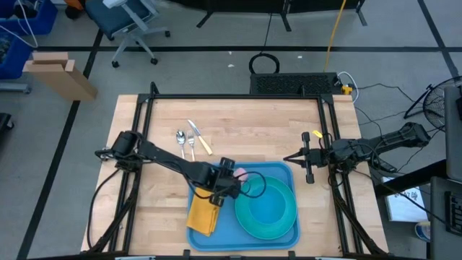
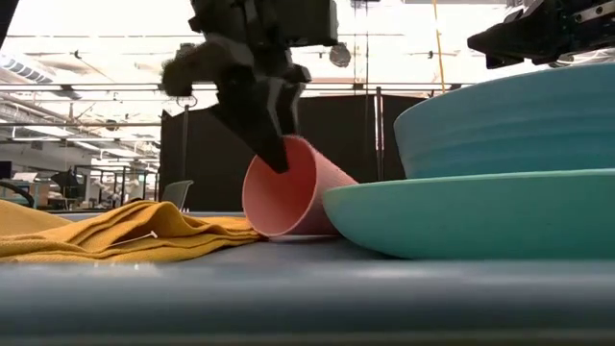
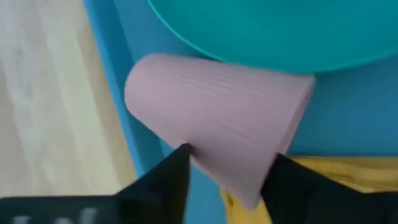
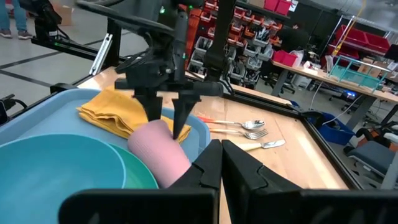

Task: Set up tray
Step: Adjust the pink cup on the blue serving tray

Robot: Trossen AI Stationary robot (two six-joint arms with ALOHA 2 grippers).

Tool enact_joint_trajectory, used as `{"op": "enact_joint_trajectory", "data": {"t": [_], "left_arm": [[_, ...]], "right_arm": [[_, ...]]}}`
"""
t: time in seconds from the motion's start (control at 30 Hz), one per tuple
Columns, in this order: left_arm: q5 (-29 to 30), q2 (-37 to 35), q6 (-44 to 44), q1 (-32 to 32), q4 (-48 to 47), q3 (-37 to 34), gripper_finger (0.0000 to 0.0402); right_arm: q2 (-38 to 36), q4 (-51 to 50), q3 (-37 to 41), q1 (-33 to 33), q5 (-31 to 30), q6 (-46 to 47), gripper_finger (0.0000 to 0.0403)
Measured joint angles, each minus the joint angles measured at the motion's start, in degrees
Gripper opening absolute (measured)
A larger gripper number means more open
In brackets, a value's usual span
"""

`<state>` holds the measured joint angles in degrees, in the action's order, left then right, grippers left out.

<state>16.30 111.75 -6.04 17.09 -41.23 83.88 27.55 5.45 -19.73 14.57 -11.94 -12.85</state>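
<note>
A pink ribbed cup [image 1: 242,175] lies tilted at the far left part of the blue tray [image 1: 227,232]. Its lower side is on the tray floor and its wall leans on the teal plate's rim [image 2: 356,207]. My left gripper [image 1: 229,179] is above the cup, fingers pointing down, closing on it. A yellow folded napkin [image 1: 203,213] lies along the tray's left side. A teal bowl [image 1: 274,206] sits on the plate [image 1: 243,211]. My right gripper [image 1: 309,165] hovers shut above the bare table right of the tray. My left gripper is closing on the pink cup's wall near the open end [image 3: 249,180], the two fingers [image 3: 177,168] still apart. The fingers come from above and lie across the cup. The cup is tilted, mouth toward the near left, its lower side [image 2: 288,234] on the tray.
A spoon, a fork and a yellow-handled knife [image 1: 189,139] lie on the wood beyond the tray's far left corner. The table's metal frame rails [image 1: 144,144] run along both sides. Bare wood shows on the table's far half.
</note>
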Motion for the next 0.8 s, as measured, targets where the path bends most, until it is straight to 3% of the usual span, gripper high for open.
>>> {"op": "enact_joint_trajectory", "data": {"t": [0.2, 0.6, 0.8], "left_arm": [[-4.7, -0.9, 2.3, -2.2, -1.8, 2.2, 0.0017], [-13.6, -0.1, 3.4, -9.4, -22.9, 18.8, 0.0005], [-13.2, 6.7, -2.1, -10.8, -35.0, 28.0, 0.0003]], "right_arm": [[0.0, 0.0, 0.0, 0.0, 0.0, -0.3, 0.0], [0.0, 0.1, 0.0, 0.0, -0.1, -0.3, 0.0], [0.0, 0.2, 0.0, 0.0, -0.2, -1.5, 0.0]]}}
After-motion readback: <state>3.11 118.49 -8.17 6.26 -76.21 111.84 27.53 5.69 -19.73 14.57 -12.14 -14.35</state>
